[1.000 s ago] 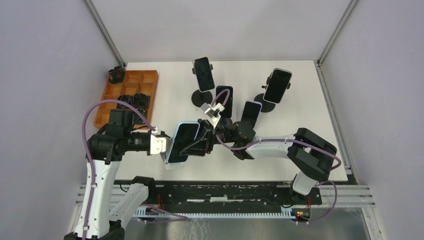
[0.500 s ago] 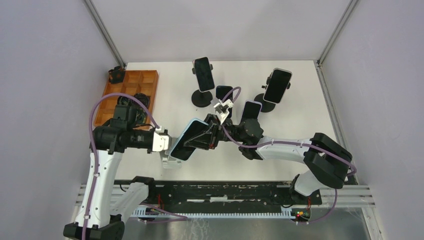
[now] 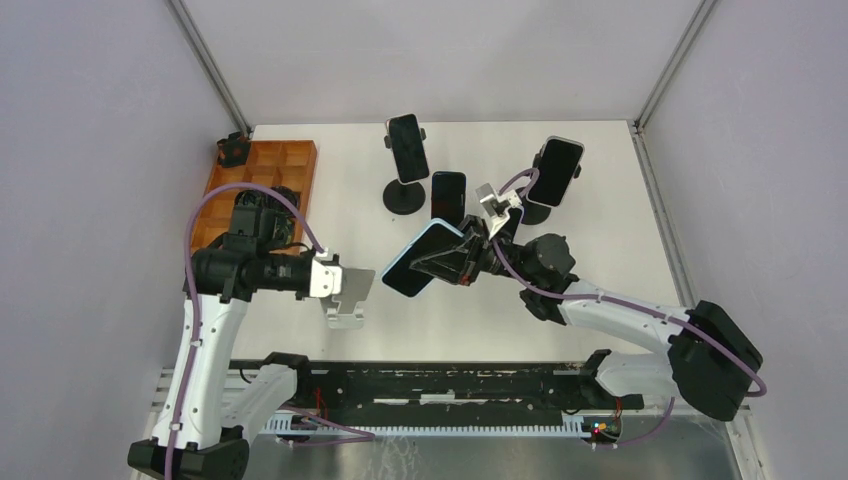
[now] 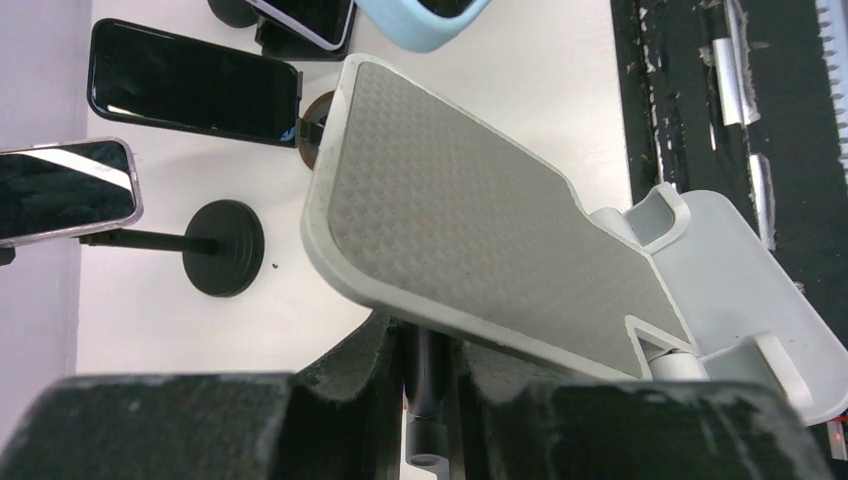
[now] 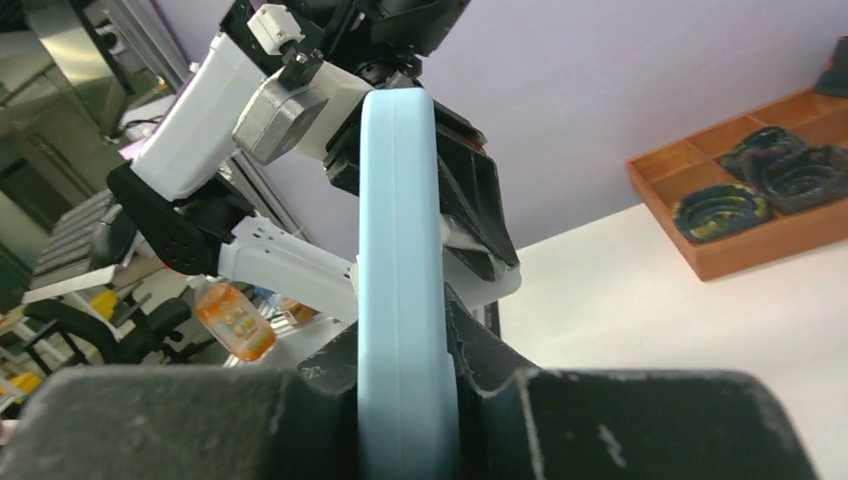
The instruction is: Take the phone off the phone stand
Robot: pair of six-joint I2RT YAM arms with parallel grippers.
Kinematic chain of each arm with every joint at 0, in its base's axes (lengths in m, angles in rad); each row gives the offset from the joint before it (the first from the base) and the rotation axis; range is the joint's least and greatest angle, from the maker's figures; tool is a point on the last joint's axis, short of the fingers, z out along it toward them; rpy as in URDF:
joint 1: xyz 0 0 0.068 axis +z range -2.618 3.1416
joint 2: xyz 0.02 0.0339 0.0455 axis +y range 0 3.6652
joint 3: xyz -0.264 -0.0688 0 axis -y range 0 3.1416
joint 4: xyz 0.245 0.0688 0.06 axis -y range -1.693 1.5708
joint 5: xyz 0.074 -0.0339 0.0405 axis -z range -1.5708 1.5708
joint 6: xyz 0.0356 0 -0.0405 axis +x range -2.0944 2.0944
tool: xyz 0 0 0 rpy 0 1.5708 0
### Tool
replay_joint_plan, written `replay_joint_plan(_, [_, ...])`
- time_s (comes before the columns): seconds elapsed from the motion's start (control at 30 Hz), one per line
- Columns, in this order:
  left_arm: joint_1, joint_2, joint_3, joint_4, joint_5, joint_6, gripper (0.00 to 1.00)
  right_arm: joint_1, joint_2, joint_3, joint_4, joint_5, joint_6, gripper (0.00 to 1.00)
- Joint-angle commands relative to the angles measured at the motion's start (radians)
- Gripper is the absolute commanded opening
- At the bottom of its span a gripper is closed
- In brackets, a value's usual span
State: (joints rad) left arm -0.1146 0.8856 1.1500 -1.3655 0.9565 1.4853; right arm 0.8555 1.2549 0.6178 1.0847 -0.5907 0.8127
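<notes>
The phone [image 3: 424,258], black-screened in a light-blue case, is off the stand and held in the air, tilted, by my right gripper [image 3: 464,262]. In the right wrist view the jaws are shut on the phone's blue edge [image 5: 400,260]. The white phone stand [image 3: 347,297], now bare, has a grey textured plate [image 4: 460,215] and a white base [image 4: 745,300]. My left gripper [image 3: 336,288] is shut on the stand's dark stem [image 4: 430,365] and holds it near the table's front left. A gap separates phone and stand; the phone's corner [image 4: 425,15] shows at the top of the left wrist view.
Three other phones stand on black round-based stands at the back: one back centre [image 3: 407,147], one at the middle [image 3: 448,196], one back right [image 3: 556,171]. A wooden compartment tray [image 3: 262,160] with dark parts lies at the far left, also in the right wrist view [image 5: 760,210].
My right gripper has pulled the phone off the stand and carried it right and away. My left gripper has kept hold of the stand, which now sits bare.
</notes>
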Motion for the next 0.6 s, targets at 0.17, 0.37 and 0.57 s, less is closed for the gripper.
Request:
replay_joint_plan(0.17, [0.001, -0.012, 0.040, 0.091, 0.003, -0.069, 0.02, 0.005, -0.007, 0.023, -0.420, -0.003, -0.149, 0.00])
replay_joint_plan(0.37, [0.000, -0.006, 0.062, 0.076, 0.047, -0.087, 0.02, 0.109, 0.262, 0.122, -0.553, 0.048, -0.147, 0.00])
replay_joint_plan(0.57, [0.000, -0.015, 0.068, 0.030, 0.040, -0.070, 0.02, 0.160, 0.533, 0.308, -0.584, 0.023, -0.136, 0.00])
